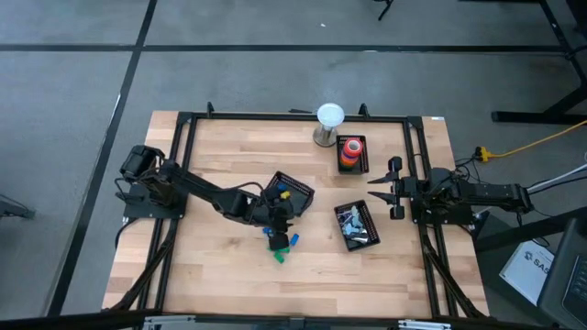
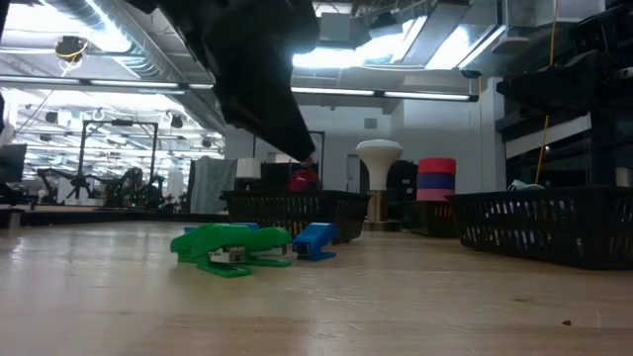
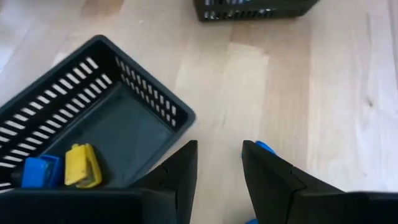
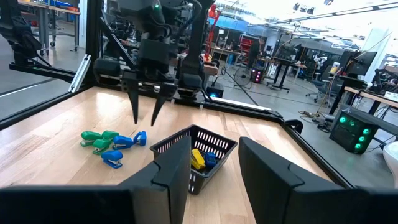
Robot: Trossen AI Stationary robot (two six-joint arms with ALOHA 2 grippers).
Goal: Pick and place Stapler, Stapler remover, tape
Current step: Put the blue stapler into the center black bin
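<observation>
The coming move turns on the small cluster of blue and green blocky plastic staplers and staple removers [image 1: 280, 245] lying loose on the light wooden table [image 1: 220, 275], at about six o'clock from the open black slotted plastic basket [image 1: 295, 190] near the table's middle. The left gripper [image 4: 144, 118] is poised over that cluster, pointing down; seen from the right wrist it hangs clear above the table just behind the pieces, with nothing between its tips. In the left wrist view a blue piece [image 3: 264, 147] is seen peeking out just beside one finger, so the nearest item lies almost directly beneath the claw, slightly off to one side. In the low view a green stapler-like piece [image 2: 230, 247] is seen lying flat with its long axis running roughly nine to three o'clock, a blue piece touching or just beside its three-o'clock end. The left jaws are seen parted to a moderate gap and touching nothing. The left arm is clearly the nearer one. The right gripper [image 1: 390, 189] waits well apart at three o'clock, near the table's edge, its fingers spread and empty. The stacked red and orange ring-shaped tape rolls [image 1: 350, 149] already sit in a second black basket [image 1: 359, 166] at about one o'clock.
</observation>
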